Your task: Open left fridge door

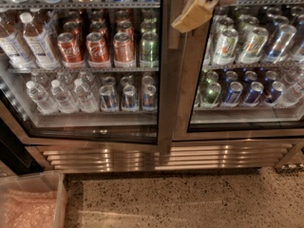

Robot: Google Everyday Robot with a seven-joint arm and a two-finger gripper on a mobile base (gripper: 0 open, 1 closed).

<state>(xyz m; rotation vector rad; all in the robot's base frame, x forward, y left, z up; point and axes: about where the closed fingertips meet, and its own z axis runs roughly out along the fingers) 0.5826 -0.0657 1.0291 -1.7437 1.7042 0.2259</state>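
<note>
The left fridge door [164, 94] is a tall glass pane in a wide brushed bronze-steel frame. Red soda cans [97, 47] and clear water bottles [61, 96] show through the glass. My gripper [192, 14] has tan fingers under a white wrist. It hangs at the top of the view, in front of the middle post where the two doors meet, at the left door's right edge. I cannot tell whether it touches the frame. The door's lower edge runs slightly skewed to the grille below.
The twin right door [247, 122] shows white-green and blue cans. A steel louvred grille [161, 156] runs under both doors. A clear plastic bin [56, 198] with pink wrap stands at the bottom left on the speckled floor [190, 198].
</note>
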